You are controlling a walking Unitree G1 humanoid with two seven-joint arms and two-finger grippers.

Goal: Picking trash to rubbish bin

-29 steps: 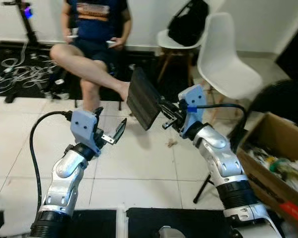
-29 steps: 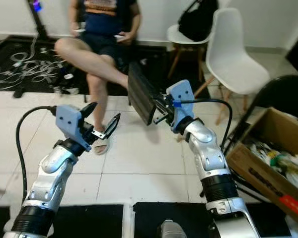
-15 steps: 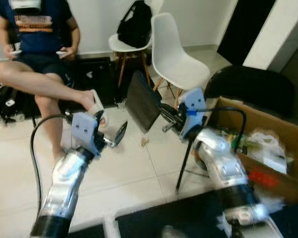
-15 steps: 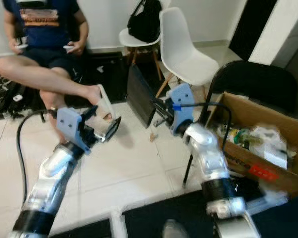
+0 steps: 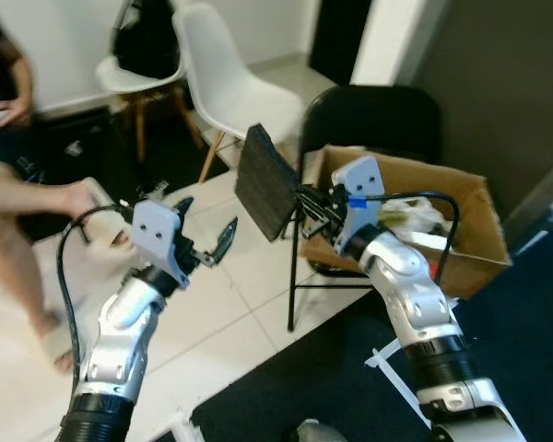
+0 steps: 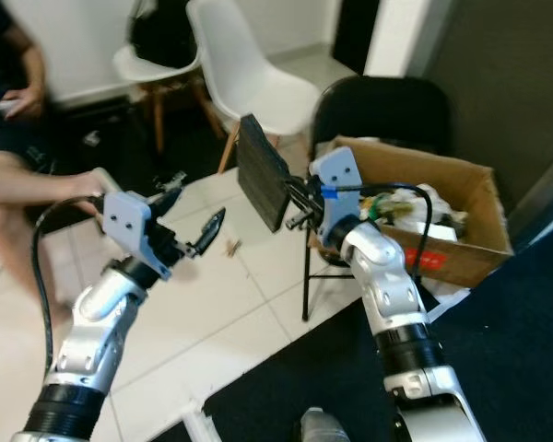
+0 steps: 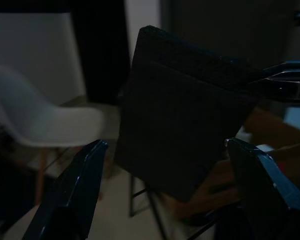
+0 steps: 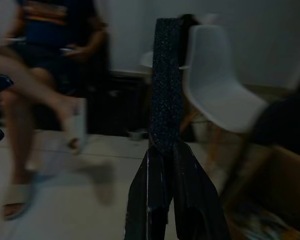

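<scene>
My view has swung right: cardboard box [image 5: 461, 198] on black chair [image 5: 373, 115] is nearing. Right gripper [image 5: 300, 198] is clamping dark panel [image 5: 263, 184]; left gripper [image 5: 207, 249] is gaping, unladen.

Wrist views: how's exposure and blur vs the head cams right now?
Left wrist view: underexposed, the dark panel reads nearly black, edges fairly sharp. Right wrist view: dim and motion-smeared, the person and white chair soft, panel seen edge-on in the right claw. Eye views: well lit; the person at left blurred, cardboard box clear.
</scene>
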